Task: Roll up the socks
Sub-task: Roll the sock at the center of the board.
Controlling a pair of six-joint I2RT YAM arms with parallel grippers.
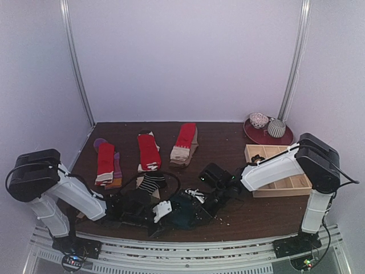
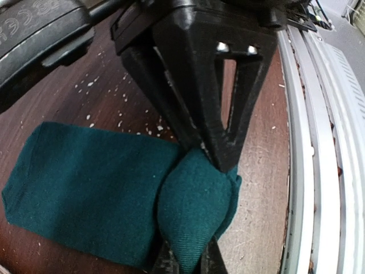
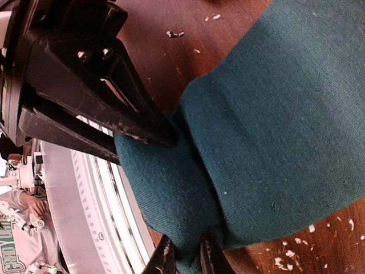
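Observation:
The dark teal sock [image 1: 183, 216] lies at the near middle of the table, between both grippers. In the left wrist view the sock [image 2: 85, 188] lies flat and its rolled end [image 2: 191, 211] bulges between my fingers. My left gripper [image 2: 201, 214] is shut on that rolled end. In the right wrist view the sock [image 3: 274, 125] stretches away, and my right gripper [image 3: 174, 197] is opening around its folded end near the table's front edge. Both grippers, left [image 1: 155, 214] and right [image 1: 201, 202], sit low on the table.
A red-and-purple pair [image 1: 107, 162], a red pair [image 1: 148, 151] and a red-and-beige pair [image 1: 184, 144] lie flat further back. A black-and-white striped sock [image 1: 151, 181] lies just behind the left gripper. A wooden compartment tray [image 1: 279, 168] and a red plate [image 1: 255, 134] with bowls stand at the right.

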